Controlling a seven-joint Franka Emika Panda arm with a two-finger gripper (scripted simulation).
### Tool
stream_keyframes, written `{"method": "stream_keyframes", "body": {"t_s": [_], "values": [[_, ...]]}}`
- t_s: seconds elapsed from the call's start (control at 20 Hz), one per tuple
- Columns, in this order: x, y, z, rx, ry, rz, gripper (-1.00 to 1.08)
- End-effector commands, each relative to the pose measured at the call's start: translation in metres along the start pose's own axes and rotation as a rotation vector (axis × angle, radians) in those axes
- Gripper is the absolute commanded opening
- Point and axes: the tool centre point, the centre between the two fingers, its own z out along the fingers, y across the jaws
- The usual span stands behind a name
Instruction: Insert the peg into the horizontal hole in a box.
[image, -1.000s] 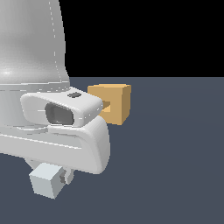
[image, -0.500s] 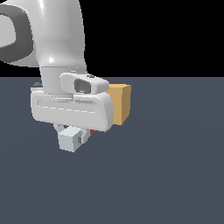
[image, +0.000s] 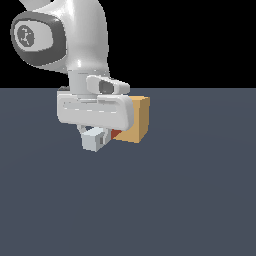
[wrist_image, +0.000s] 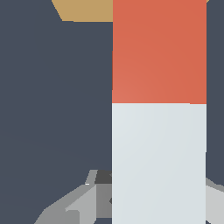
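The peg (image: 95, 140) is a white bar with a red end (image: 116, 134), held level just above the floor. My gripper (image: 94, 134) is shut on its white part, under the white hand. The red end reaches the near face of the tan box (image: 138, 119). The hole is hidden behind the peg and my hand. In the wrist view the peg (wrist_image: 159, 162) fills the middle, its red end (wrist_image: 159, 52) pointing at the box (wrist_image: 85, 9). Grey fingers (wrist_image: 72, 206) flank the white part.
The dark grey floor (image: 180, 200) spreads around the box and the arm. My arm's large white links (image: 75, 45) rise above the hand, which covers part of the box's side at the exterior view's left.
The arm has swung toward the exterior view's right with the peg in its grip. The peg's red end has gone from short of the box to right up against its face.
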Motion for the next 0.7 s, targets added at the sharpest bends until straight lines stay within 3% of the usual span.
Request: {"method": "stream_keyframes", "body": {"t_s": [0.0,0.65], "values": [[0.0093,-0.0004,-0.0032,-0.002,0.001,0.009,-1.0],[0.0189,0.0007,-0.0059,-0.002,0.001,0.015,-1.0]]}}
